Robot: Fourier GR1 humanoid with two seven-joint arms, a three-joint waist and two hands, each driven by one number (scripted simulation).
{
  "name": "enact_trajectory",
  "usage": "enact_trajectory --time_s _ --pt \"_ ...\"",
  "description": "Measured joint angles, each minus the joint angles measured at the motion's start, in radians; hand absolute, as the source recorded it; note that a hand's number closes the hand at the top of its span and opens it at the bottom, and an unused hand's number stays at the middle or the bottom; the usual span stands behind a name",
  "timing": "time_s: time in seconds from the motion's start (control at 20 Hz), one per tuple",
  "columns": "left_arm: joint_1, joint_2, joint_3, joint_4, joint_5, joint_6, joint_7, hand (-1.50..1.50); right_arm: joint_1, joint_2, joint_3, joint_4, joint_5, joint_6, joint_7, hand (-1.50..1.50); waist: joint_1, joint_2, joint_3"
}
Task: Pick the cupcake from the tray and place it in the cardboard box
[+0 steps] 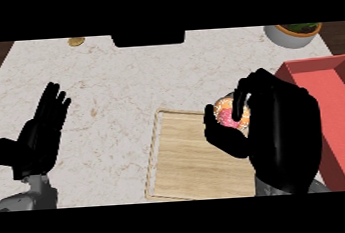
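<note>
The fingers (242, 100) of the right hand (283, 126) curl round the cupcake (229, 114), with the thumb wrapping it from the lower left, so the pink-frosted top with its orange rim shows only through the gap between them. The cupcake sits in that grasp above the far edge of the wooden tray (186, 163); whether it touches the tray or is lifted clear of it cannot be told from this view. The hand's black palm and wrist cover the tray's right edge and run down to the lower edge of the view.

Just beside the right hand, on its right, lies the cardboard box (336, 103), red in colour, a long open container with raised walls, set at an angle along the right side of the surface (128, 66).

The left hand (42, 134) shows at the left of the view, fingers straight and released, pointing up, holding nothing, well apart from the tray.

At the far edge of the marbled surface stand a white pot with a green plant (296, 33) at the right, a dark rectangular object (148, 38) in the middle, and a small brown item (76, 41) at the left.
</note>
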Motion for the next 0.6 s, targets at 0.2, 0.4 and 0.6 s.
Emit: enact_trajectory --time_s 0.2,0.4,0.6 --pt "-0.024 -0.006 -0.001 0.025 -0.003 0.006 -0.001 0.0 0.031 -0.043 -0.128 -0.023 -0.051 0.029 -0.039 1.5 0.001 0.002 0.0" --pt "-0.038 -0.008 -0.005 0.025 -0.005 0.009 0.007 0.0 0.062 -0.115 -0.255 -0.01 -0.086 0.025 -0.098 1.5 0.003 0.003 0.0" --pt "-0.038 -0.008 -0.006 0.02 -0.008 0.011 0.011 0.0 0.087 -0.191 -0.357 0.056 -0.1 0.004 -0.172 1.5 0.005 0.003 0.001"
